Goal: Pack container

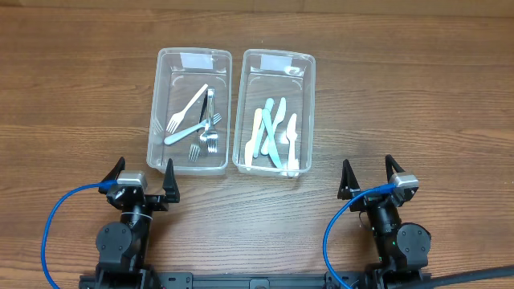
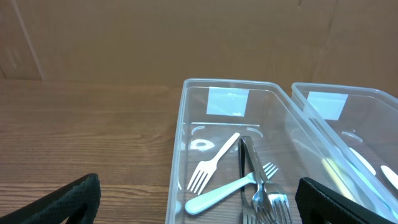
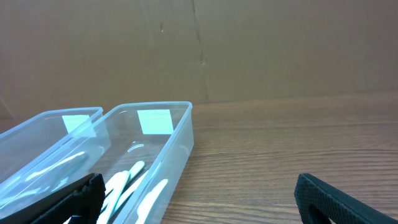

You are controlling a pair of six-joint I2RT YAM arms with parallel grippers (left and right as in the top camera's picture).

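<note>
- The fork container (image 1: 153, 120) is your reference: a clear, open-topped tub standing on the tabletop (image 1: 72, 96), its long sides running away from the arms.
- Inside the fork container lies a white plastic fork (image 1: 188, 107), set at a slant with its tines toward the near left.
- A pale blue plastic fork (image 1: 181, 136) lies nearer the arms than the white one.
- A cluster of metal forks (image 1: 210, 128) rests on the side of the fork container that faces the second tub, and the blue fork's stem crosses it.
- The knife container (image 1: 312, 96) stands just beside the fork container on its right, long walls parallel. You cannot tell whether the two touch.
- It holds a loose lengthwise pile of pale blue and white plastic knives (image 1: 273, 132).
- Your left jaws hover on the near side of the fork container, just short of its near wall. They are spread wide and grip nothing, and the dark fingers (image 2: 62, 202) frame the lower corners of the left wrist view.
- Your right jaws sit well to the right of the fork container, past the knife container's near right corner. They too are spread wide and hold nothing.
- A blue cable (image 1: 58, 217) loops beside the left arm, nearer you than the fork container.
</note>
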